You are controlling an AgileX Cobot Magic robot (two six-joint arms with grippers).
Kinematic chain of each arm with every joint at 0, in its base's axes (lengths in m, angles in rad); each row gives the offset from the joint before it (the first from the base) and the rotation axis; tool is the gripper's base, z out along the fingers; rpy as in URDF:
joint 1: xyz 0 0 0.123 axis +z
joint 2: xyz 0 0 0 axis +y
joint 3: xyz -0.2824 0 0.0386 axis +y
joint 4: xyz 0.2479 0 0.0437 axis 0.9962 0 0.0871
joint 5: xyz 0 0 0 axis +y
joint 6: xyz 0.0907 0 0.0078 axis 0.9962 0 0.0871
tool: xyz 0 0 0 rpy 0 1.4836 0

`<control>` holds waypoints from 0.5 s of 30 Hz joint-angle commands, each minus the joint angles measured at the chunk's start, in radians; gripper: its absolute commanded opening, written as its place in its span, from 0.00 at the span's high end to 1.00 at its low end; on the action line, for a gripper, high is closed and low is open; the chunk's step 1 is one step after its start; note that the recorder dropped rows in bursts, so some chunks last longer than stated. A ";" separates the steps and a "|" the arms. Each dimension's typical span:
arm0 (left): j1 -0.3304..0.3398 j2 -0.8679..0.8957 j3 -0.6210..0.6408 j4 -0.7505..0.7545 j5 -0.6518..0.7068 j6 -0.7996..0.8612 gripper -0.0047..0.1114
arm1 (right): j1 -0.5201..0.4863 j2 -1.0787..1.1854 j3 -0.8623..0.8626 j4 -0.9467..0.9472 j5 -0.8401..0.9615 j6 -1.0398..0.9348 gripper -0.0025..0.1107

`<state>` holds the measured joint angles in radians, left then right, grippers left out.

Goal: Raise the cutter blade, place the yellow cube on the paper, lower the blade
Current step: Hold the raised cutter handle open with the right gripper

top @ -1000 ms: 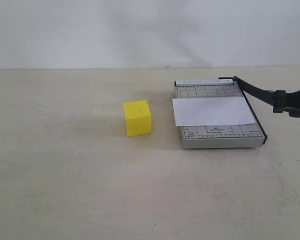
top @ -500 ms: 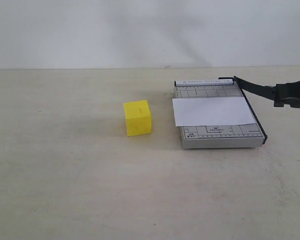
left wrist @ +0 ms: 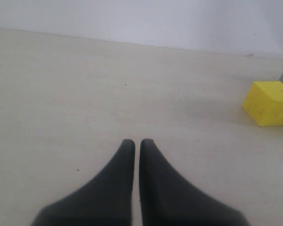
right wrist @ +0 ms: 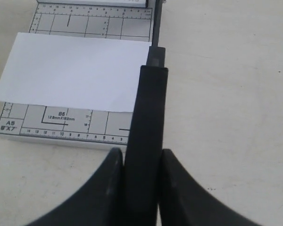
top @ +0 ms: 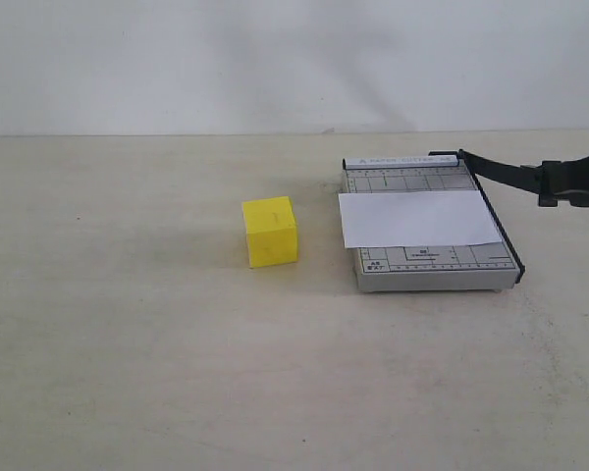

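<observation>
- Pale beige table [top: 137, 373] and a plain white wall [top: 177, 59] fill the exterior view. I see the grey board [top: 432, 267] lying right of centre. The paper [top: 419, 218] lies flat across its middle, with its left edge slightly overhanging the board. The yellow cube [top: 270, 232] stands on the table to the left of the board, near it but touching neither board nor paper. The cutter blade [top: 499, 173] is hinged at the board's far right corner and slants up off the board toward the right frame edge. There its thick end merges with a black shape, and I cannot tell handle from gripper in this view.
- Left wrist view: the left gripper [left wrist: 136, 143] hangs over bare table. Its fingers [left wrist: 118, 179] are drawn together with only a thin slit between them, and they hold nothing. The yellow cube sits on the table well apart from it.
- Right wrist view: the right gripper [right wrist: 141, 153] has its fingers [right wrist: 104, 188] pressed against either side of the cutter blade's thick handle, clamping it. Below the raised blade I see the paper and the gridded board.
</observation>
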<state>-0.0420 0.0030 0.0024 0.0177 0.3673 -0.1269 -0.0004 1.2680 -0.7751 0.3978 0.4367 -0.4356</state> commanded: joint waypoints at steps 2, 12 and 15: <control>0.002 -0.003 -0.002 -0.002 -0.004 0.001 0.92 | 0.000 -0.021 -0.017 0.008 0.032 -0.051 0.62; 0.002 -0.003 -0.002 -0.002 -0.004 0.001 0.92 | 0.000 -0.191 -0.049 0.008 0.063 -0.047 0.49; 0.002 -0.003 -0.002 -0.002 -0.004 0.001 0.92 | 0.000 -0.293 -0.081 0.008 0.128 -0.012 0.49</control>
<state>-0.0420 0.0030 0.0024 0.0177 0.3673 -0.1269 -0.0004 1.0653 -0.8277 0.4035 0.5120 -0.4703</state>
